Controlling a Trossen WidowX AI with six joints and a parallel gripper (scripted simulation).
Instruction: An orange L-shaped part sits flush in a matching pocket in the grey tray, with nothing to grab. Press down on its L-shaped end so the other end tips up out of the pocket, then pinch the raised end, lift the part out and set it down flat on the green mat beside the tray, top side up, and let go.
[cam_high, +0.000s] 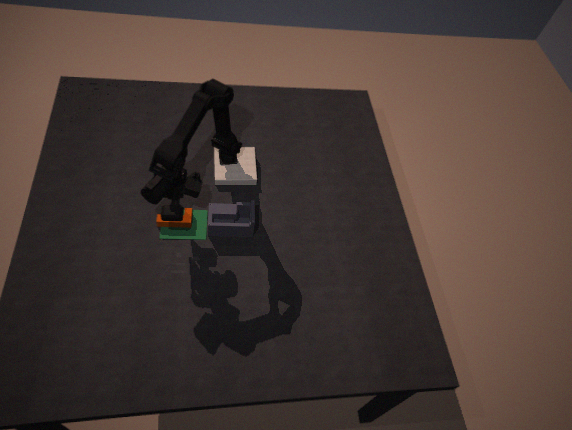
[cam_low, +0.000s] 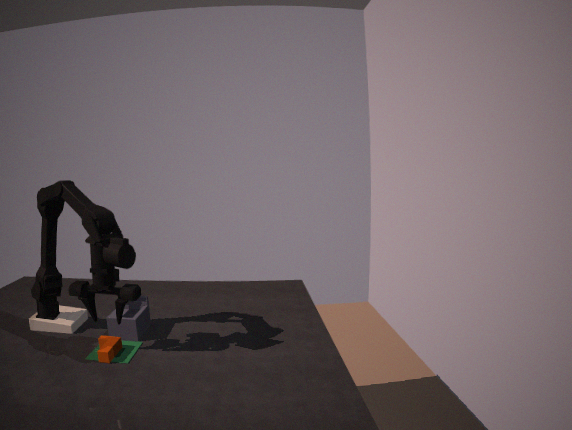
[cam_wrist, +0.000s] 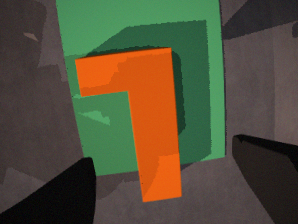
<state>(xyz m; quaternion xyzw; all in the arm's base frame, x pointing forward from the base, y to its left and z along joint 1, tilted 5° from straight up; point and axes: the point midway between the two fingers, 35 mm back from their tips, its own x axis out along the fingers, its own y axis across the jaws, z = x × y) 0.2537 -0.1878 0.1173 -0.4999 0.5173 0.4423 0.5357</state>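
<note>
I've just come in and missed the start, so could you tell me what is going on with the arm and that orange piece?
The single arm has its tool open above the green mat, with nothing between the fingers. The orange L-shaped part lies flat on the mat, though one end of it overhangs the mat's edge in the wrist view. The grey tray beside the mat shows a vacated pocket. The part looks placed and released.
</note>
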